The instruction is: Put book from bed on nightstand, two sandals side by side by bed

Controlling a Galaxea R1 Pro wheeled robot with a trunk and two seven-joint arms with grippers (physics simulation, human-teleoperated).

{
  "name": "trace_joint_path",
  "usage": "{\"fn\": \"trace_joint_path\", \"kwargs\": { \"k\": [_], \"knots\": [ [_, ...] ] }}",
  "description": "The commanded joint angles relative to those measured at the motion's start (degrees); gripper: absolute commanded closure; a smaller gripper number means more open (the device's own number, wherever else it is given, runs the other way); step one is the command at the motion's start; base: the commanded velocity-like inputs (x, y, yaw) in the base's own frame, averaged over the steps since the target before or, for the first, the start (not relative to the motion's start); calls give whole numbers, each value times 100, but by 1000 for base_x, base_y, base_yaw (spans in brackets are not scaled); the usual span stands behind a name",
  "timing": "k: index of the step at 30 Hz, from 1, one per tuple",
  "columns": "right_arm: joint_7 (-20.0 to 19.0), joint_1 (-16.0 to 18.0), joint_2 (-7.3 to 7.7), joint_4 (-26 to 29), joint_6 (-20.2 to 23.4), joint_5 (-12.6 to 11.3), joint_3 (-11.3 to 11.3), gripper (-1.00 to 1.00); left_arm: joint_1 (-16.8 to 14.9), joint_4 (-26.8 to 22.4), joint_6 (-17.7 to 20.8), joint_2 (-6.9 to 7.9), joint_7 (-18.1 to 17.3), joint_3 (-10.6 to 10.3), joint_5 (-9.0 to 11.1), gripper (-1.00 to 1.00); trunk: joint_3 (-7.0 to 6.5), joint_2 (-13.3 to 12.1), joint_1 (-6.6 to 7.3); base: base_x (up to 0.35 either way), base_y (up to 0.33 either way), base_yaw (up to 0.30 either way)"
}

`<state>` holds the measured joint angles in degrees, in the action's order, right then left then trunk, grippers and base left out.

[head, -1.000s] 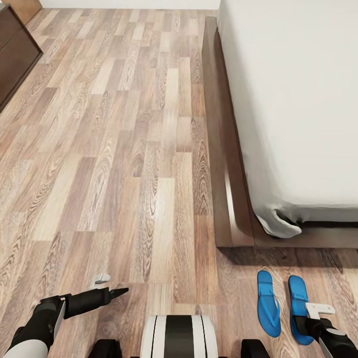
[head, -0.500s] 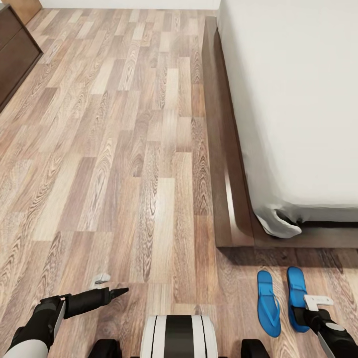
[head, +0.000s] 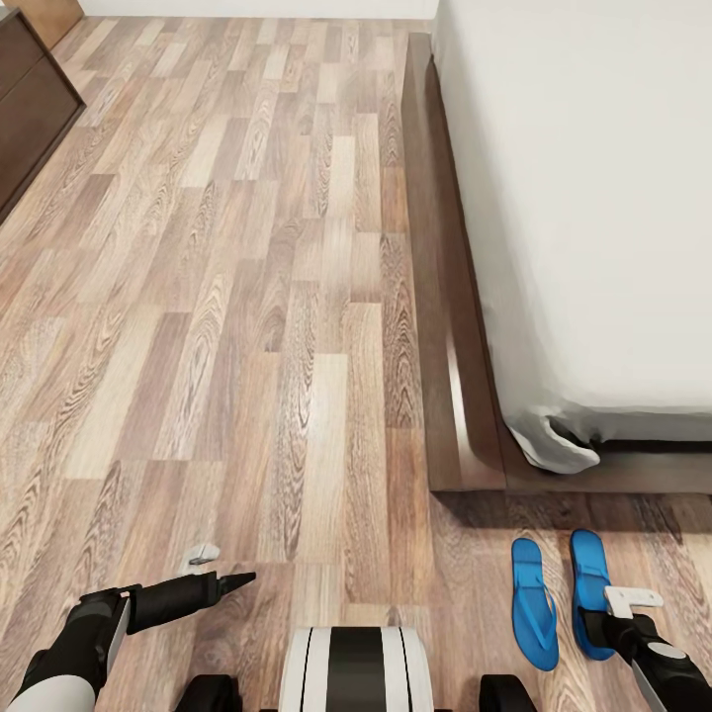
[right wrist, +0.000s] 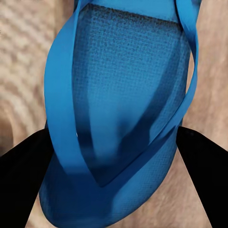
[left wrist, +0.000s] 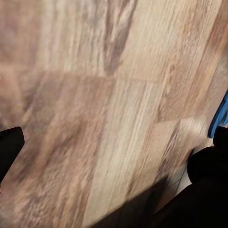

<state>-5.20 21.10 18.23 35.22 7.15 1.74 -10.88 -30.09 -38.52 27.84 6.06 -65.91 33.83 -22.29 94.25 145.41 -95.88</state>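
Two bright blue sandals lie on the plank floor just off the foot corner of the bed (head: pixel 593 198). The left sandal (head: pixel 534 603) rests free. Beside it, the right sandal (head: pixel 590 578) has its toe end between the black fingers of my right gripper (head: pixel 615 621), which is shut on it; in the right wrist view this sandal (right wrist: pixel 126 109) spans the gap between both fingers (right wrist: pixel 23 183). My left gripper (head: pixel 232 578) hangs low over bare floor, open and holding nothing. A sliver of blue sandal (left wrist: pixel 219 118) shows in the left wrist view. The book and the nightstand are out of view.
The bed's dark wooden frame (head: pixel 440 326) runs along the mattress side and ends in a corner close to the sandals. A dark brown cabinet (head: pixel 30 109) stands at the far left. Wide plank floor (head: pixel 247 297) lies between them. My base (head: pixel 356 667) sits at the lower edge.
Between one second and half a second ago, my right gripper pushed the right sandal slightly toward the bed. Since then nothing has moved. The left arm is still.
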Motion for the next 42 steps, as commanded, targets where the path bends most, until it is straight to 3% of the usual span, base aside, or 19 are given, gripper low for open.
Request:
{"fn": "trace_joint_path", "kwargs": {
  "k": [1, 14, 23, 29, 42],
  "knots": [
    [-42, 0, -3, 11, 32, 19, -28, 100, -5, -6, 55, -6, -45, 30, -48, -100, 3, 1, 1, 0, 0, 0],
    [-43, -1, -3, 14, 32, 19, -28, 100, -5, -6, 55, -6, -45, 27, -48, -100, 291, 19, -33, 0, 0, 0],
    [-43, -1, -3, 15, 32, 19, -28, 100, -5, -6, 55, -7, -45, 27, -48, -100, 291, 19, -33, 0, 0, 0],
    [-43, -1, -3, 20, 32, 19, -28, 100, -5, -6, 55, -8, -45, 27, -48, -100, 424, 27, -48, 0, 0, 0],
    [-32, -1, -3, 19, 32, 19, -28, 100, -5, -6, 55, -6, -49, 27, -48, -100, 424, 27, -48, 0, 0, 0]
  ]
}}
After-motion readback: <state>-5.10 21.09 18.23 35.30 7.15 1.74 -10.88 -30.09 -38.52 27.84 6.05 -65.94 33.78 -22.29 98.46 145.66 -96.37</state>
